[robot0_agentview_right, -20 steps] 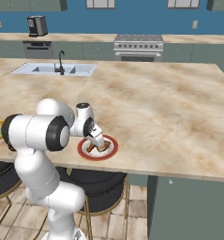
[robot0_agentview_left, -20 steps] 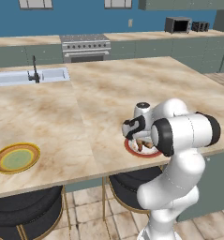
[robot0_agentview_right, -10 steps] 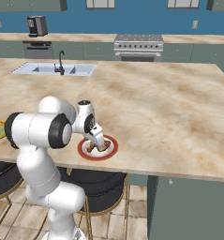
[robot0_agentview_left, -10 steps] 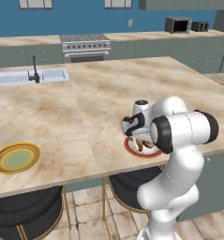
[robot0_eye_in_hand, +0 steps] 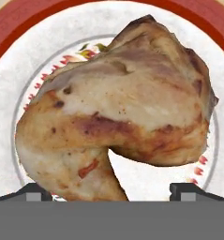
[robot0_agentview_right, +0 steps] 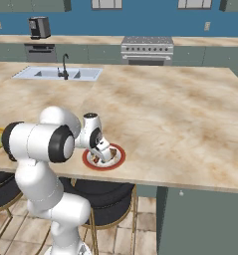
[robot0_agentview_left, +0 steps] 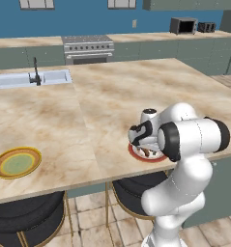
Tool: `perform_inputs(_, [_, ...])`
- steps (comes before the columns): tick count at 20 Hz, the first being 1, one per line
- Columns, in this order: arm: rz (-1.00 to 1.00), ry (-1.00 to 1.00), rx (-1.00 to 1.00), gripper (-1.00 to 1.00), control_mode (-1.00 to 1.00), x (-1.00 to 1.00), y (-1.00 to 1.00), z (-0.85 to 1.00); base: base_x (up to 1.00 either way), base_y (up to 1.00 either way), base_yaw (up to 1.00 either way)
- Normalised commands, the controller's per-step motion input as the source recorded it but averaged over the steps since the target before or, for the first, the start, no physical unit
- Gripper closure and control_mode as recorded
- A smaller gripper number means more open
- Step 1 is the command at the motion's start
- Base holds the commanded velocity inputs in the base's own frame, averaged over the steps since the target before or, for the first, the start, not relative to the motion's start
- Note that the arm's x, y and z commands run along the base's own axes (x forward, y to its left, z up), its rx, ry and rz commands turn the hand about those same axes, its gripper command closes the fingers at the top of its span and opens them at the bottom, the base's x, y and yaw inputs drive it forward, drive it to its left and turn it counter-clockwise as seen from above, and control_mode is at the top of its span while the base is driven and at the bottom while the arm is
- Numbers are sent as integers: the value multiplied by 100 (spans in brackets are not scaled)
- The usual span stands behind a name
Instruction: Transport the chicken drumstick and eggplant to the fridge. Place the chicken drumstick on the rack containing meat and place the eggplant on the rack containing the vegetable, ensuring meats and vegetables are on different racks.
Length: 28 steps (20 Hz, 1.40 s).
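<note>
The chicken drumstick (robot0_eye_in_hand: 127, 108), golden-brown with pale patches, lies on a white plate with a red rim (robot0_eye_in_hand: 19, 28) near the front edge of the island counter. My gripper (robot0_eye_in_hand: 111, 191) hangs right over it, open, with one fingertip on each side of the drumstick's near end. From the base views the hand (robot0_agentview_left: 142, 140) points down at the red-rimmed plate (robot0_agentview_left: 134, 154), which also shows in the right base view (robot0_agentview_right: 118, 160) under the gripper (robot0_agentview_right: 101, 153). The eggplant and the fridge are out of view.
A yellow and green plate (robot0_agentview_left: 16, 162) sits at the counter's front left. A sink with a black tap (robot0_agentview_left: 36, 77) is set into the island's far left. Round black stools (robot0_agentview_left: 25, 217) stand under the front edge. A stove (robot0_agentview_left: 88, 47) and microwave (robot0_agentview_left: 182, 25) line the back wall.
The hand has sunk slightly toward the plate. The jaws have stayed open and the drumstick has moved a little.
</note>
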Motion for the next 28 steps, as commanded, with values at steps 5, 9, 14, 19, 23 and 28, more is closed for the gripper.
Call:
perform_inputs(5, [0,0,2,-100,-100,5,0,-31,0,0,0])
perform_inputs(9, [0,0,2,-100,-100,18,0,-26,0,0,0])
perform_inputs(14, [0,0,3,-100,-100,10,7,-13,0,0,0])
perform_inputs(19, [-3,0,5,100,-100,4,30,-37,0,0,0])
perform_inputs(23, [-3,0,8,100,-100,10,18,-38,0,0,0])
perform_inputs(28, [-1,0,3,100,-100,-2,10,-27,0,0,0])
